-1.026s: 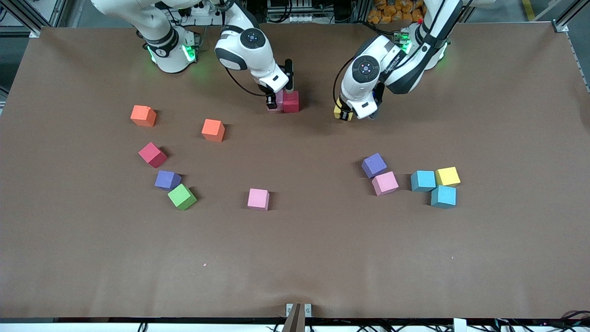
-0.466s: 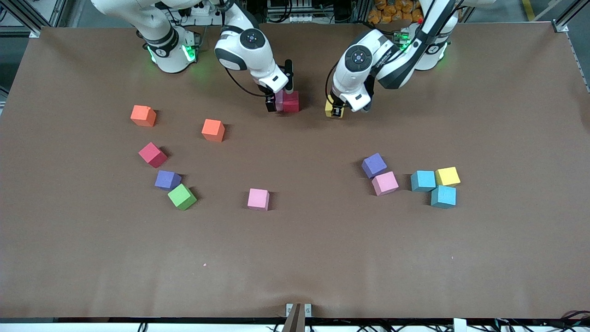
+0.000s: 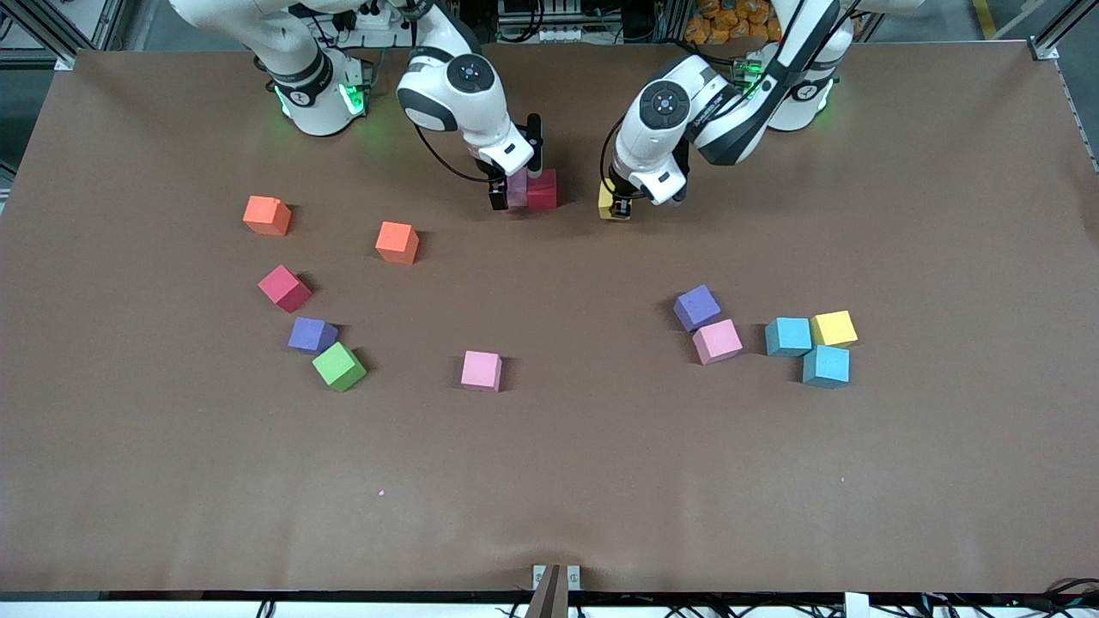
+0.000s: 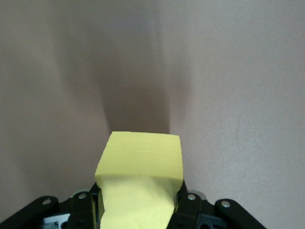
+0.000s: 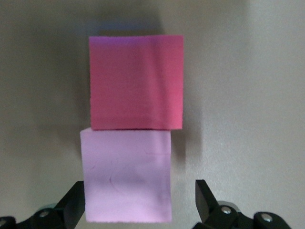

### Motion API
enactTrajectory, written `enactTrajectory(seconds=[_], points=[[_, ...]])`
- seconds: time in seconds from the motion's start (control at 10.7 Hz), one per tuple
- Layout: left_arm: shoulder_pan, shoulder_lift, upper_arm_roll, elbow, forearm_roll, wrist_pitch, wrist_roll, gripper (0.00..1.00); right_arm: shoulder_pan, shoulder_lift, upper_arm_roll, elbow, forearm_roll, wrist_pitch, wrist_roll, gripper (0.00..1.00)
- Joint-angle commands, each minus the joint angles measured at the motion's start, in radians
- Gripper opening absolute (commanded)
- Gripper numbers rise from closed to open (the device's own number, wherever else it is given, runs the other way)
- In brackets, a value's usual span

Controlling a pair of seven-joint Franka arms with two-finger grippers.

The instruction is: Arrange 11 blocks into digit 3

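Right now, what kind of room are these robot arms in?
Probably a robot lab. A brown table holds loose coloured blocks, metal frame rails edge it, and cables trail off the arms.

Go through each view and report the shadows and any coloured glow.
Front view: green light glows at both arm bases; each block, like the green block, throws a short shadow on the table. Left wrist view: a broad dark shadow lies on the table ahead of the yellow block. Right wrist view: soft shadow rims the red block and pink block.
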Motion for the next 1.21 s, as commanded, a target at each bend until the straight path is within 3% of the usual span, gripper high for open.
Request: enactTrajectory(seconds=[0.0, 0.56, 0.84, 1.12], points=[[-0.006, -0.001, -0.004, -0.008, -0.026, 0.028, -0.017, 0.25, -0.021, -0.042, 0.026, -0.016, -0.008, -0.04, 0.003, 1.0], [-0.02, 0.022, -0.006, -0.012, -0.034, 0.113, -0.052, 0.24, -0.032, -0.094, 0.026, -0.019, -0.007, -0.149, 0.002, 1.0], [-0.032, 0.029, -0.009, -0.008, -0.073, 0.143, -0.052, 0.24, -0.157, -0.174, 0.028, -0.016, 0.004, -0.294, 0.005, 1.0], [-0.034, 0.04, -0.027, -0.008, -0.096, 0.169, -0.052, 0.24, -0.299, -0.22, 0.025, -0.018, 0.004, -0.304, -0.055, 1.0]])
